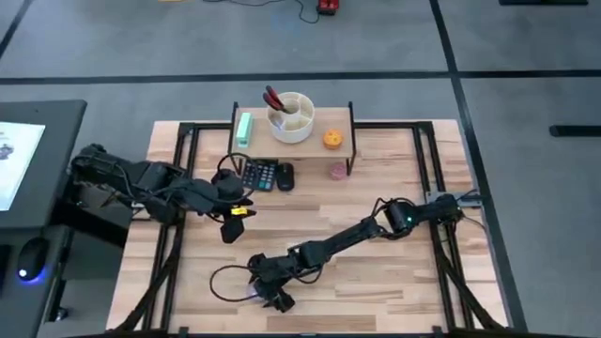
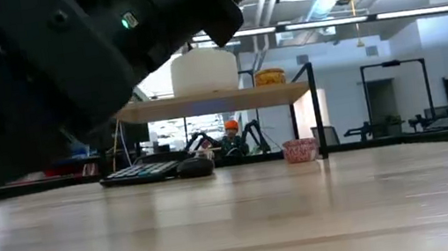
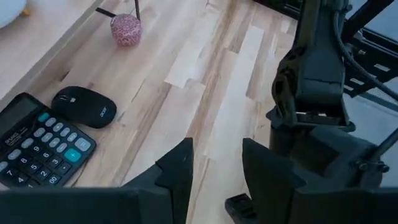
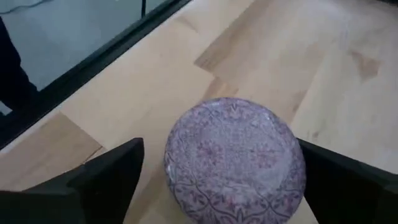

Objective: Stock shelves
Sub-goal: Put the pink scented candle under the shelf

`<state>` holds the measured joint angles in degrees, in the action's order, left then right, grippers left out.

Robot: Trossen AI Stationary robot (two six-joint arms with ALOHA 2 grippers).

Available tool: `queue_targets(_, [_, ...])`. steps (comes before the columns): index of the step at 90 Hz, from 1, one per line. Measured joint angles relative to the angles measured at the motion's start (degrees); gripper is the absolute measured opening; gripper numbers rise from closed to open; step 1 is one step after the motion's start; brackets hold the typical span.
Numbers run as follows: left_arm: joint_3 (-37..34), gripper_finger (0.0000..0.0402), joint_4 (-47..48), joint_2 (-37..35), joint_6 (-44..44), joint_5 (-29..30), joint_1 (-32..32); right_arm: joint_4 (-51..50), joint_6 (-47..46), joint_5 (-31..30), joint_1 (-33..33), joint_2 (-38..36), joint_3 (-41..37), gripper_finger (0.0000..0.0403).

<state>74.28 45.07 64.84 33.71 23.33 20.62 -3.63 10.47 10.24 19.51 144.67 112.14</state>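
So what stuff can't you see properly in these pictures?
- Patterned tin: in the high view the right gripper covers it; in the low view only an edge shows.
- White organizer on the shelf: its contents are too small to name, apart from the red handles.
- Orange thing: too small to identify.
- Left gripper: open, holding nothing; the low view doesn't show it.

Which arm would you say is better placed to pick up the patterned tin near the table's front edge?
Right: its gripper sits open around the patterned tin; the left gripper hovers by the calculator.
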Motion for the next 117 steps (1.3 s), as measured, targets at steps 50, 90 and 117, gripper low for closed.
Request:
queue_targets(50, [0.00, 0.0116, 0.06, 0.00, 0.00, 0.00, 0.00, -8.98, -20.78, -8.15, -2.67, -1.94, 0.18, 0.0275])
queue_targets(90, [-0.02, 0.0116, 0.52, 0.00, -0.27, 1.46, -0.01, -34.38, -33.93, -22.30, -2.83, -7.66, 0.07, 0.0275])
queue_targets(117, [-0.02, 0.0116, 0.54, 0.00, -1.35, 1.51, -0.01, -46.73, -44.81, -26.40, -0.62, -8.65, 0.17, 0.0275])
